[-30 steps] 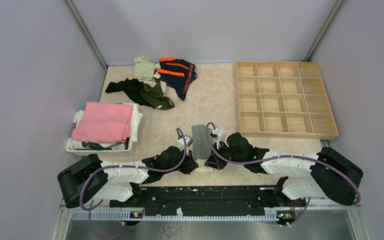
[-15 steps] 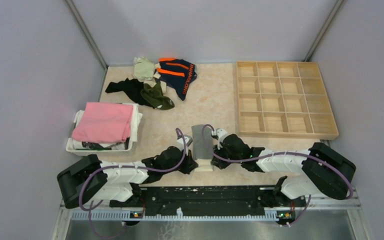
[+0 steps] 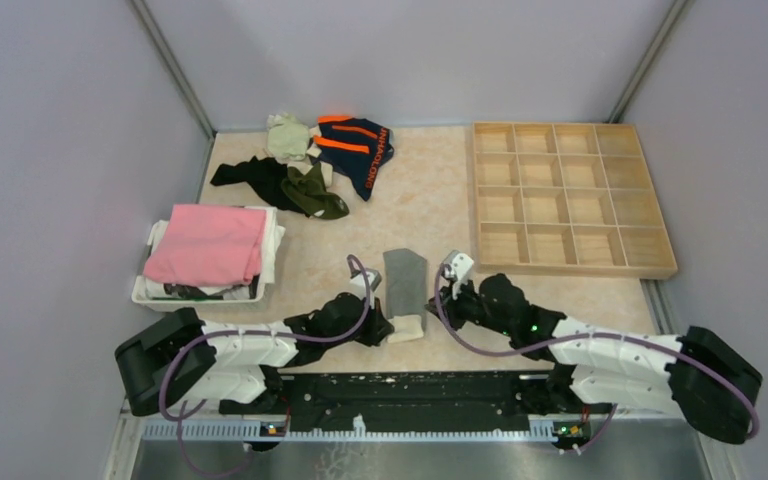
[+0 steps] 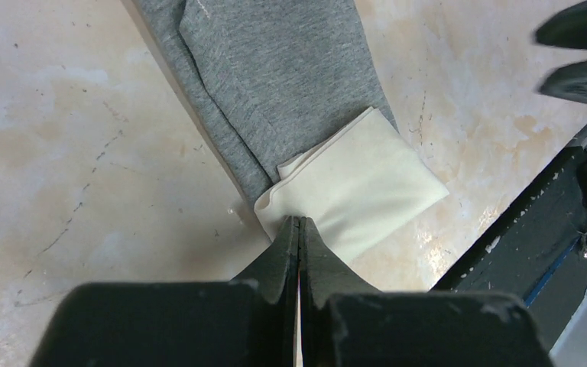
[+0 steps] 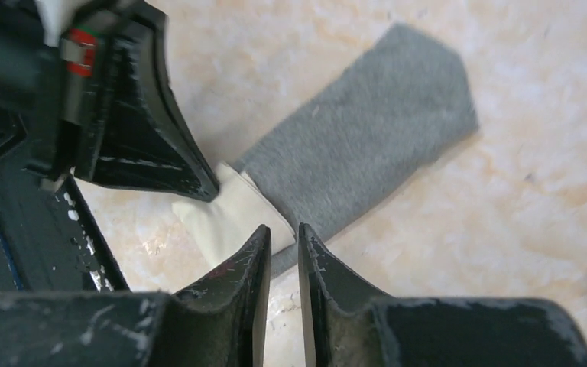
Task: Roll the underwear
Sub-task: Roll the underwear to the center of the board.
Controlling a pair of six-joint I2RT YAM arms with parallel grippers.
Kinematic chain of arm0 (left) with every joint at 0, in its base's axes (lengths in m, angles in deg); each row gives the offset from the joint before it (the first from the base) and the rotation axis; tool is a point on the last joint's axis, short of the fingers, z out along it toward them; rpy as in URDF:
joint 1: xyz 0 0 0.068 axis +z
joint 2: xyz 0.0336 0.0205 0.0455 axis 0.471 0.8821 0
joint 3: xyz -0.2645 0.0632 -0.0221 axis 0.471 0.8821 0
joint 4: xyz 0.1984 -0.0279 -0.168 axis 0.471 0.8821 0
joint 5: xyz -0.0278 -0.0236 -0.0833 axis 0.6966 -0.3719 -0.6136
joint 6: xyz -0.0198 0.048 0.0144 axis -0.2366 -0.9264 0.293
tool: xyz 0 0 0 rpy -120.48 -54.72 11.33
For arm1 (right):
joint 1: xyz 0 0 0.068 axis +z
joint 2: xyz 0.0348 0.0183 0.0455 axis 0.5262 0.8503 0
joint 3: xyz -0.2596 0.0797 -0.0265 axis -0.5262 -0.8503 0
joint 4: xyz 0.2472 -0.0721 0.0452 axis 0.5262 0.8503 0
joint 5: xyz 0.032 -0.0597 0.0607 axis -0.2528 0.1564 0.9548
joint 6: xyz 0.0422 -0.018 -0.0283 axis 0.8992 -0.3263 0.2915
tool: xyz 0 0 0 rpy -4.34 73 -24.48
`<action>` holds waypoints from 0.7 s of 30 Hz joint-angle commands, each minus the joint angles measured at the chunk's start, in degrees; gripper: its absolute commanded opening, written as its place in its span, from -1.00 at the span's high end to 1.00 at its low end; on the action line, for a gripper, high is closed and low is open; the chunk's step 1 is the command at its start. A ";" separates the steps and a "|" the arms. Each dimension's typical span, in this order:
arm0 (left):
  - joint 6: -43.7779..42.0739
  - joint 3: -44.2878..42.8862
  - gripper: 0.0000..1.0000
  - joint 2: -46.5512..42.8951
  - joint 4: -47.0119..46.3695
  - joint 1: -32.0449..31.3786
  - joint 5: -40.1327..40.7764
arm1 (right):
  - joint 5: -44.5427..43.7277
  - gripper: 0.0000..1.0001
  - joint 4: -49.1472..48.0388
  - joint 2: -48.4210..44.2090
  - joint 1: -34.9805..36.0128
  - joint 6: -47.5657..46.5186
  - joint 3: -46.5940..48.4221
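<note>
Where the two arms meet near the table's [image 3: 430,190] front edge, the grey underwear [image 3: 404,280] lies flat as a long folded strip, its cream waistband [image 4: 355,187] nearest. The left gripper [image 4: 299,222] is clenched tight, tips touching that band's edge; whether it pinches cloth I cannot tell. The right gripper [image 5: 283,229] hovers just beside the strip, jaws slightly parted, holding nothing.

Wooden compartment tray [image 3: 575,269], folded pink cloth [image 3: 208,243], white bin [image 3: 160,297]

An open stretch of worktop [image 3: 430,200] is left in the middle, hemmed by the tray [image 3: 560,270] on the right, the basket [image 3: 150,296] on the left and the underwear [image 3: 355,150] in front.
</note>
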 commanded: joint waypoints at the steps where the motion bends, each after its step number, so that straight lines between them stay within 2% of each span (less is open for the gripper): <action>1: 0.02 0.27 1.00 3.22 6.47 0.17 2.00 | 0.69 0.57 -16.15 -8.12 1.84 -12.56 -5.13; 5: -0.30 -0.06 1.00 4.29 5.58 0.12 0.82 | -0.88 0.26 -9.22 -7.17 6.96 -24.82 -0.77; 7: -0.90 -0.63 1.00 4.93 5.26 0.12 0.30 | -1.90 0.18 -3.78 -6.32 11.48 -34.37 1.24; 10: -2.63 -1.64 1.00 5.82 5.35 0.12 -0.99 | -0.16 0.12 2.48 -5.72 14.61 -46.60 1.83; 16: -4.58 -2.96 1.00 6.66 6.27 0.12 -1.72 | 4.13 0.08 7.36 -3.51 16.97 -56.07 0.53; 21: -4.90 -3.03 1.00 6.77 6.39 0.13 -1.82 | 1.73 0.06 6.68 1.33 17.46 -61.81 0.15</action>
